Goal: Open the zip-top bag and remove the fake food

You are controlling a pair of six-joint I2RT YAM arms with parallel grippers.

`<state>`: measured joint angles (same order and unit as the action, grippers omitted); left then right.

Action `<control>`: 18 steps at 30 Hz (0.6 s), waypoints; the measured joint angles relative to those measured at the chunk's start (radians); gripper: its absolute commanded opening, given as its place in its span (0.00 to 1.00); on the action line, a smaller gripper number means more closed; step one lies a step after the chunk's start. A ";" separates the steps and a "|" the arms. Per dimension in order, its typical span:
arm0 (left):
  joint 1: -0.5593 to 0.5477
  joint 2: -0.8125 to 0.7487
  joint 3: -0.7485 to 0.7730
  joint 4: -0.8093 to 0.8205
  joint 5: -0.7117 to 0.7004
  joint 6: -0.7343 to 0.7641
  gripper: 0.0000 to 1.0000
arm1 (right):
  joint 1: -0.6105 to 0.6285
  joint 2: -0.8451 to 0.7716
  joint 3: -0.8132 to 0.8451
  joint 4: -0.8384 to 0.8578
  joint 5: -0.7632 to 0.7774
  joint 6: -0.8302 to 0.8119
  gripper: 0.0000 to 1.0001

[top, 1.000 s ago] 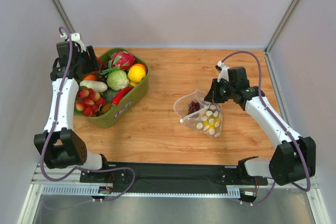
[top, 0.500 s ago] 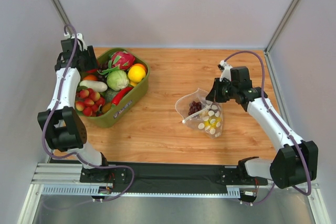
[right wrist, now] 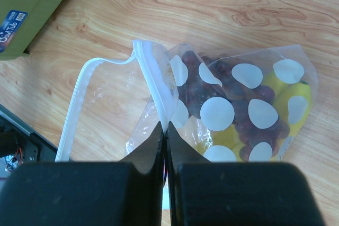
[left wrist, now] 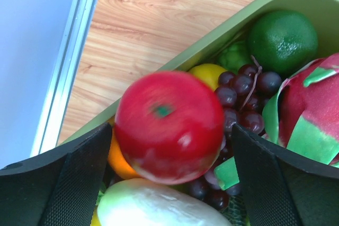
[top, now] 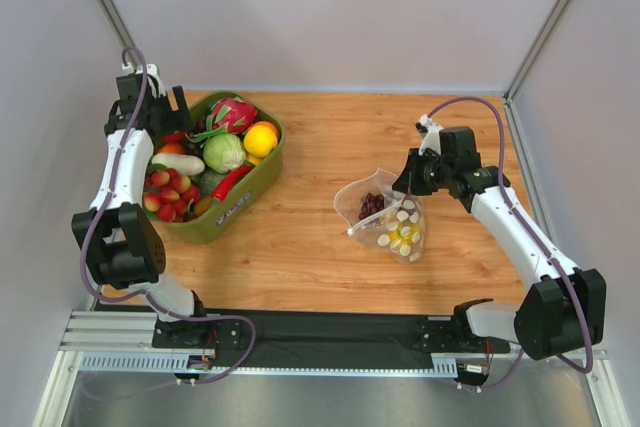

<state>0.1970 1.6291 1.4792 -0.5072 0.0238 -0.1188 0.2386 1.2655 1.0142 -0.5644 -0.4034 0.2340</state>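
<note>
The polka-dot zip-top bag (top: 385,219) lies right of centre, its mouth open. My right gripper (top: 403,185) is shut on the bag's white zip strip (right wrist: 153,86) and holds that edge up. Inside the bag (right wrist: 233,109) are dark purple grapes (right wrist: 241,107) and yellow fruit (right wrist: 275,86). My left gripper (top: 172,112) is open over the far left corner of the olive-green bin (top: 225,217). In the left wrist view, a red round fruit (left wrist: 169,125) shows blurred between the spread fingers (left wrist: 63,183), touching neither one.
The bin (left wrist: 212,41) holds a pink dragon fruit (top: 232,113), a green cabbage (top: 224,153), an orange (top: 261,138), a white-green vegetable (left wrist: 159,205), grapes (left wrist: 243,88) and a green citrus (left wrist: 283,41). The left wall stands close to the left arm.
My left arm has come down a little at the bin's far left corner and its fingers now stand apart around the red fruit. My right gripper has barely moved with the bag edge.
</note>
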 measured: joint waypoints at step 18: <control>-0.008 -0.242 -0.039 -0.058 0.020 0.009 0.99 | 0.000 -0.009 -0.003 0.000 -0.004 0.000 0.00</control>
<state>0.1894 1.3872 1.4399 -0.5652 0.0441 -0.1101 0.2386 1.2568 1.0111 -0.5640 -0.4072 0.2340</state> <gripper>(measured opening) 0.993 0.004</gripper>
